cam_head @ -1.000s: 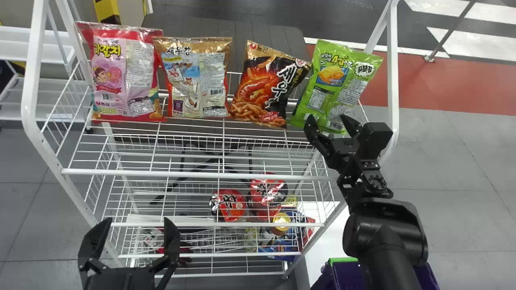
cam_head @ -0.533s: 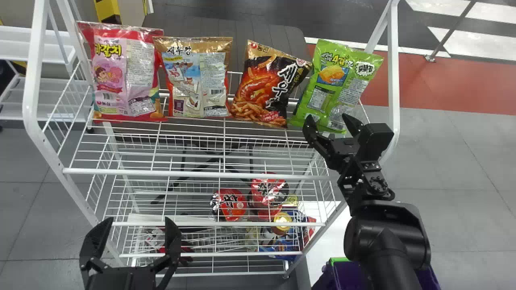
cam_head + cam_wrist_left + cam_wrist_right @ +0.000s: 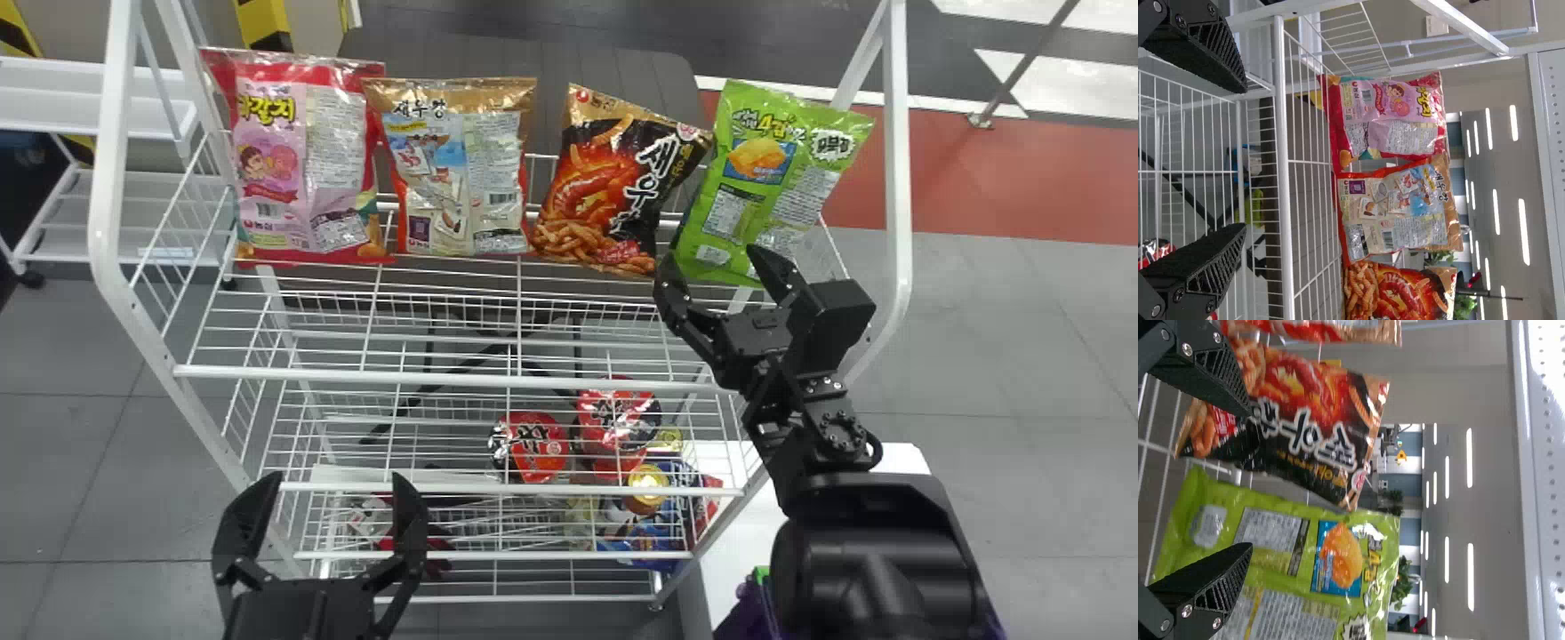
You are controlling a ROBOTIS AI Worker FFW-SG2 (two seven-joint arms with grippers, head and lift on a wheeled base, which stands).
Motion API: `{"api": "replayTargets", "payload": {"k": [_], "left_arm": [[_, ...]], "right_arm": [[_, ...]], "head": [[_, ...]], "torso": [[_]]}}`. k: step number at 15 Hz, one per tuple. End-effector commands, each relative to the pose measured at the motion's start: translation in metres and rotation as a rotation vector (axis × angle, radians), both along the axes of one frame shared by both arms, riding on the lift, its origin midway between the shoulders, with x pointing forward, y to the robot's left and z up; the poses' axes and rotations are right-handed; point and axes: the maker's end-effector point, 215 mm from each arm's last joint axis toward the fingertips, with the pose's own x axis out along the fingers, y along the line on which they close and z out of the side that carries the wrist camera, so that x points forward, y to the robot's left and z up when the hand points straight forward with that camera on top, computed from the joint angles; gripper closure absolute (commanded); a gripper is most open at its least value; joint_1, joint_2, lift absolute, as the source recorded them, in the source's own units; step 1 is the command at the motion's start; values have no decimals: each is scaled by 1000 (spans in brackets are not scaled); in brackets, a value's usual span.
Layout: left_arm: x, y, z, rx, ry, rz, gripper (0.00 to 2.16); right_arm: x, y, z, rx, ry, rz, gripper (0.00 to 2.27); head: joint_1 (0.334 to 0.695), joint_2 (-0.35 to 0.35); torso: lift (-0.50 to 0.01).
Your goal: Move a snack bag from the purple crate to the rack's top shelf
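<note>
Four snack bags stand in a row on the rack's top shelf (image 3: 444, 377): a pink-red one (image 3: 302, 164), a gold-red one (image 3: 458, 173), a black-orange one (image 3: 613, 187) and a green one (image 3: 765, 182). My right gripper (image 3: 711, 271) is open at the lower front of the green bag, holding nothing. In the right wrist view the right gripper (image 3: 1248, 480) has the green bag (image 3: 1291, 553) and black bag (image 3: 1305, 420) beyond its parted fingers. My left gripper (image 3: 329, 498) stays parked low before the rack, open; in the left wrist view the left gripper (image 3: 1245, 157) is empty. The purple crate (image 3: 751, 609) is partly behind the right arm.
White rack posts (image 3: 900, 160) rise at both sides of the shelf, the right one close to my right gripper. Lower shelves hold red-lidded cups (image 3: 529, 444) and small packages. A white table (image 3: 738, 542) stands at the lower right, and a white rack (image 3: 98, 98) at the left.
The head view has shifted, so the rack and bags appear farther right. My right gripper has moved slightly left relative to the bags, its fingers spread wider. The left arm keeps its pose.
</note>
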Motion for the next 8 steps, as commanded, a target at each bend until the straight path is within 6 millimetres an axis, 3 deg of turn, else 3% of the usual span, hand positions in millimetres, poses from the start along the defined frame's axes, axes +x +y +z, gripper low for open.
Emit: {"api": "replayTargets", "payload": {"k": [1,5,8], "left_arm": [[3,5,4,1,-8,7,90],[10,18,36,-1,-53,29,90],[1,26,61,-2,-83,35,90]], "right_arm": [[-22,27,8,-3,32,37,130],[-70,56,35,1,21,68,130],[-117,49,41,13,34,62,130]], "head": [[695,-96],[695,-35],[695,-4]], "torso": [[1],[1],[1]]}}
